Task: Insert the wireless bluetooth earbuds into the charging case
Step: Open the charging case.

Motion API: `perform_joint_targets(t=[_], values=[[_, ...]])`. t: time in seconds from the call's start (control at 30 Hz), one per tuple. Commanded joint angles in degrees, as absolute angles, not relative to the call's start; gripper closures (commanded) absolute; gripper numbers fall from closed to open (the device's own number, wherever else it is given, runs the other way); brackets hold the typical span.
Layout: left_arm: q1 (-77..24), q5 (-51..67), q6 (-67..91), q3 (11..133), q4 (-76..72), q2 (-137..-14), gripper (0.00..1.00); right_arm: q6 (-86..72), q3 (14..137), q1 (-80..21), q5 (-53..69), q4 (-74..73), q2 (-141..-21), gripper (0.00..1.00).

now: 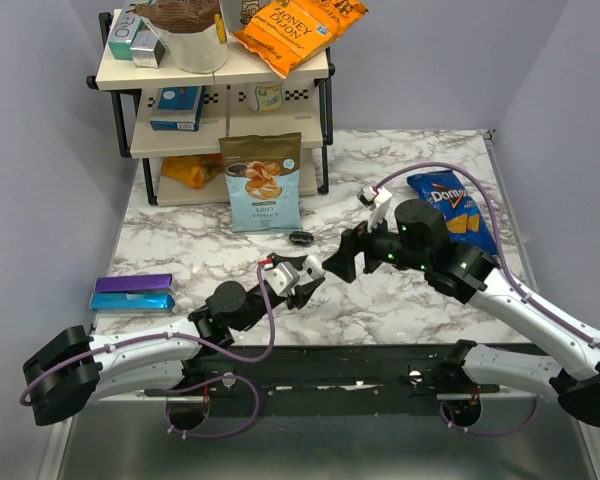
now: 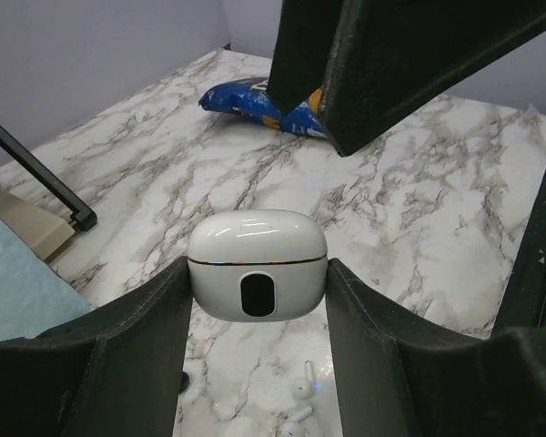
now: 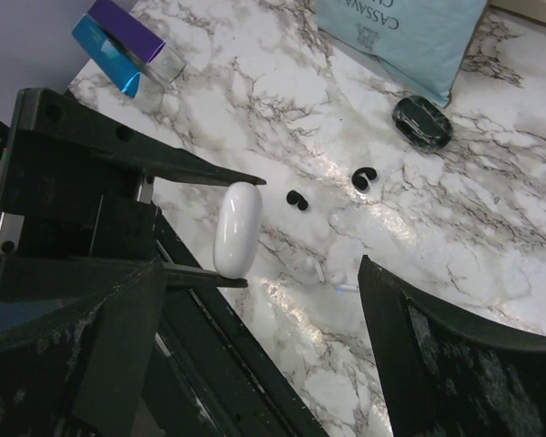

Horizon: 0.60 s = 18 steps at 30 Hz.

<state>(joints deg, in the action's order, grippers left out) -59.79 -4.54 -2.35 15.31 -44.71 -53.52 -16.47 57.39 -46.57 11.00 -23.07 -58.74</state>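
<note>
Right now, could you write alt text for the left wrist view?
The left tool grips a closed white charging case over the marble table. Two small white earbuds lie below it, and the right tool's fingers hang overhead.

Marble table [image 1: 380, 305], black earbuds [image 3: 297, 199], Doritos bag [image 1: 450, 205]

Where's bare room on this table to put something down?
Bare marble: between the blue boxes and the pouch; between shelf and Doritos bag. Crowded: the middle, with left gripper, right gripper, white case, black buds.
</note>
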Motion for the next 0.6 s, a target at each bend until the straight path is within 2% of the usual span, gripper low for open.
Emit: perform_joint_targets(t=[0.0,0.57], values=[[-61.9,-8.4,-6.6,16.5,-43.9,-53.4,1.00,-16.6,60.0,-47.9,14.1,-22.9,-62.2,0.06],[-65.7,-12.3,-9.5,15.6,-41.6,-49.6,1.00,-17.3,60.9,-48.8,11.3,-26.1,-68.1,0.07]])
